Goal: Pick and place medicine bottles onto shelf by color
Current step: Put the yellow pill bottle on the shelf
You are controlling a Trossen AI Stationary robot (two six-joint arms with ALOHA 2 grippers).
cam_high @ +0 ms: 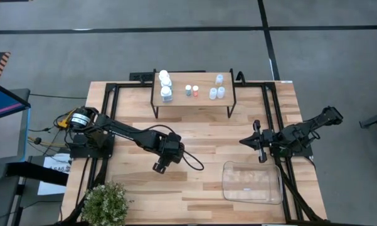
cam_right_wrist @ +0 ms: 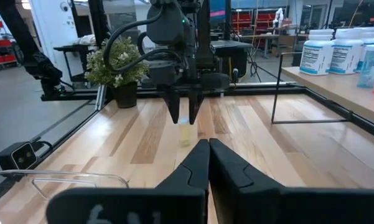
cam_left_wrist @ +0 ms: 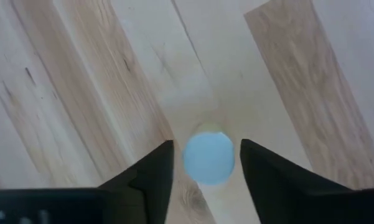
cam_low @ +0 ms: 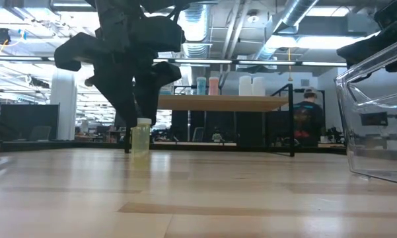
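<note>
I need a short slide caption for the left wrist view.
Left pincer open, its fingers either side of a small bottle standing on the table.

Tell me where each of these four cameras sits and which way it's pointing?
High: overhead, straight down on table, shelf, both arms.
Low: tabletop height, facing the shelf; left gripper over a small bottle.
Left wrist: looking down; its fingers flank that bottle.
Right wrist: across the table, shut right gripper in front.
Shared: the same bottle appears in low and both wrist views.
</note>
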